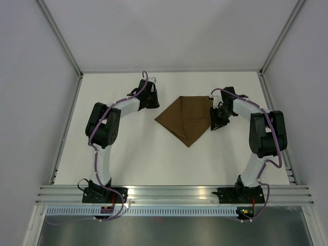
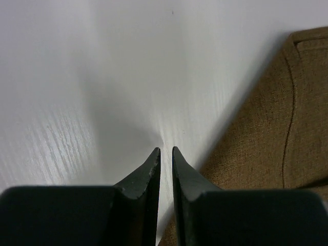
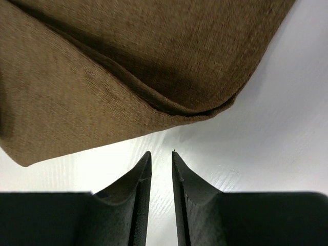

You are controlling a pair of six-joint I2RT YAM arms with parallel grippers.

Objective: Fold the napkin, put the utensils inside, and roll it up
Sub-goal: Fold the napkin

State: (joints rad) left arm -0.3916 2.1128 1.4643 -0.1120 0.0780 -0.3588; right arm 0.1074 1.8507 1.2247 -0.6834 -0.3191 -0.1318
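Observation:
The dark brown napkin (image 1: 187,120) lies folded over into a kite-like shape in the middle of the white table. My left gripper (image 1: 152,102) sits just off its upper left edge. In the left wrist view the napkin (image 2: 266,133) lies right of the gripper (image 2: 166,149), whose jaws stand a narrow slit apart over bare table, holding nothing. My right gripper (image 1: 215,123) is at the napkin's right corner. Its wrist view shows the doubled cloth edge (image 3: 102,77) just beyond the gripper (image 3: 161,152), which is narrowly open and empty. The utensils are out of view.
The white table (image 1: 133,154) is walled by grey panels on three sides. An aluminium rail (image 1: 174,192) runs along the near edge, carrying both arm bases.

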